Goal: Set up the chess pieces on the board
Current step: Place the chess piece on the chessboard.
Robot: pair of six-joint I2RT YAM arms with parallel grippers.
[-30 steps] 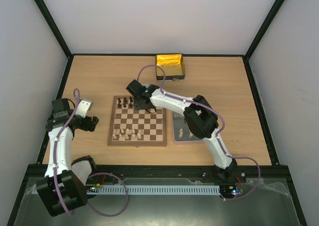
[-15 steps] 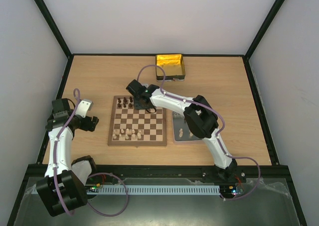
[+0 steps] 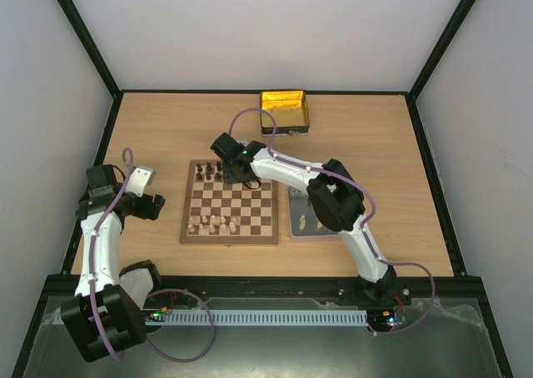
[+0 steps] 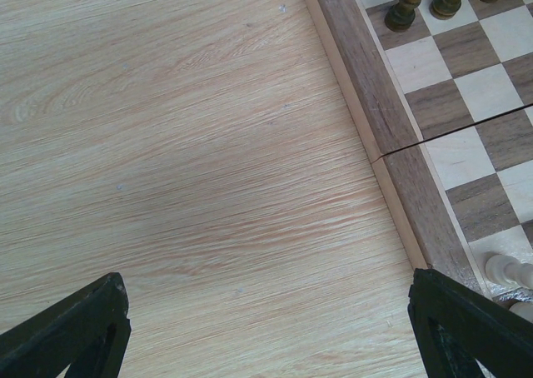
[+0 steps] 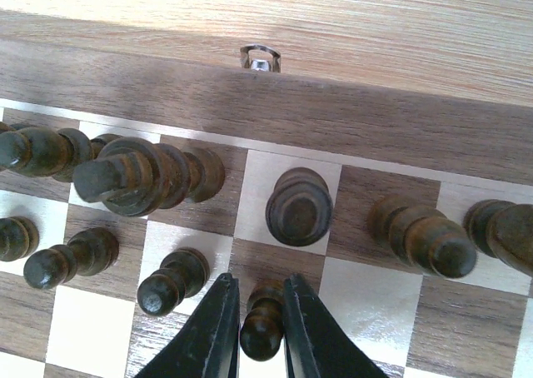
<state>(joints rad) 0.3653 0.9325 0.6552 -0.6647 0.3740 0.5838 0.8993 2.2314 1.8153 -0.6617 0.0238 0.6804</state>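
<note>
The board [image 3: 229,240] lies in the middle of the table. Dark chess pieces [image 3: 208,171] stand on its far rows and pale ones [image 3: 212,223] along its near row. My right gripper [image 3: 231,176] reaches over the far rows. In the right wrist view its fingers [image 5: 259,283] are part open around a dark pawn [image 5: 265,328] that stands on a dark square, just in front of a larger dark piece [image 5: 298,207]. My left gripper [image 3: 148,192] hovers left of the board, open and empty [image 4: 266,286] over bare table beside the board's border [image 4: 375,103].
A flat grey tray [image 3: 323,196] right of the board holds a few pale pieces [image 3: 305,222]. A yellow-gold tin [image 3: 285,111] sits at the back of the table. In the right wrist view, more dark pawns [image 5: 171,282] stand close to the left of the one between the fingers.
The right wrist has stayed in place over the board. The left arm has not moved.
</note>
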